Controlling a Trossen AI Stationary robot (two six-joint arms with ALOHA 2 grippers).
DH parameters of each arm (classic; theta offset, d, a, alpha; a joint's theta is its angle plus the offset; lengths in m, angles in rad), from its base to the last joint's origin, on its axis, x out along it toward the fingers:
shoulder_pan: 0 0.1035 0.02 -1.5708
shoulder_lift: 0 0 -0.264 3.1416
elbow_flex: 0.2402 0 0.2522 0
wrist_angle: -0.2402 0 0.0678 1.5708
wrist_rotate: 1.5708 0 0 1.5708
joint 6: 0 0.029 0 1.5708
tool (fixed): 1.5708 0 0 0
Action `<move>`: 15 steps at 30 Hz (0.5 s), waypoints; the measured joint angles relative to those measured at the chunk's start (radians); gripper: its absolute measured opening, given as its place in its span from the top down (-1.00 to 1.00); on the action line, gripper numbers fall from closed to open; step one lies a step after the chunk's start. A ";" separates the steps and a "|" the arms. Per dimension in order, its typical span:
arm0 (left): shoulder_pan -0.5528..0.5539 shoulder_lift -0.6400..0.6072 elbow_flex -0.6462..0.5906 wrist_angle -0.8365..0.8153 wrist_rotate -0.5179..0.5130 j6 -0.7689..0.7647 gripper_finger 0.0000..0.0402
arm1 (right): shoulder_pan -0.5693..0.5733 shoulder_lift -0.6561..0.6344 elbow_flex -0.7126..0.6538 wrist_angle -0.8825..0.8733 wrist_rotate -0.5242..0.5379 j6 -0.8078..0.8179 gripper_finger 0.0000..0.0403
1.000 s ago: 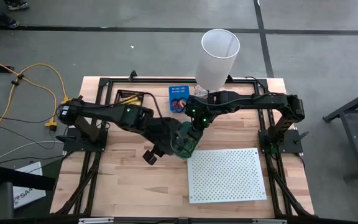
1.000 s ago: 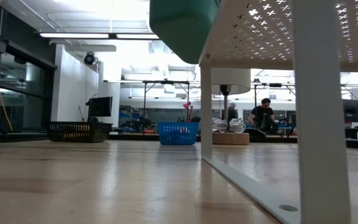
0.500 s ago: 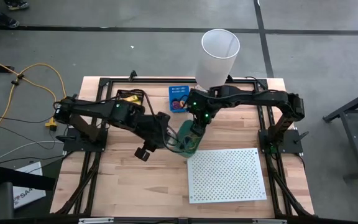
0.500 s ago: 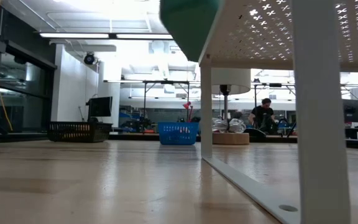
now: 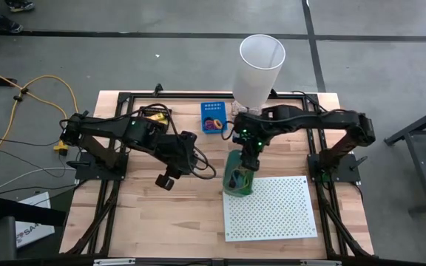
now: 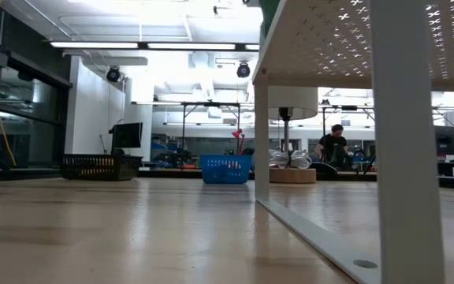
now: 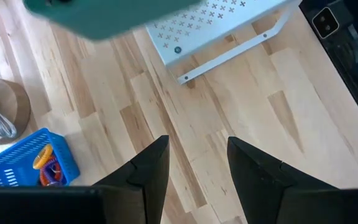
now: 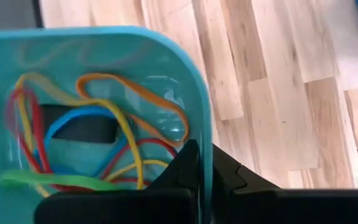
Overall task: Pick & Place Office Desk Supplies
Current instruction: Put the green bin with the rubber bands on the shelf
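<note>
My left gripper [image 5: 166, 179] hangs over bare surface [image 5: 146, 214], fingers spread and holding nothing. At the back, the blue basket [image 5: 212, 116] keeps thick coloured rings. My right gripper [image 5: 243, 155] pinches the teal tub's [image 5: 237, 182] rim at the perforated board's [image 5: 272, 208] corner; rubber bands [image 8: 92, 140] lie inside it.

two dark, jointed arms are seen, the left arm [image 5: 135, 134] and right arm [image 5: 302, 118], each lit by small green lights. black, blunt fingers [image 7: 148, 171] are shown on the left gripper [image 7: 194, 168].
</note>
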 joint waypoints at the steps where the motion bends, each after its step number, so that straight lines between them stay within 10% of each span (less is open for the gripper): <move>1: 0.000 0.000 0.000 0.000 0.000 -0.003 0.23 | 0.007 -0.011 0.000 -0.006 0.001 0.000 0.99; 15: 0.000 0.000 0.000 0.001 0.000 -0.033 0.23 | 0.175 -0.090 -0.001 -0.226 0.128 0.031 0.99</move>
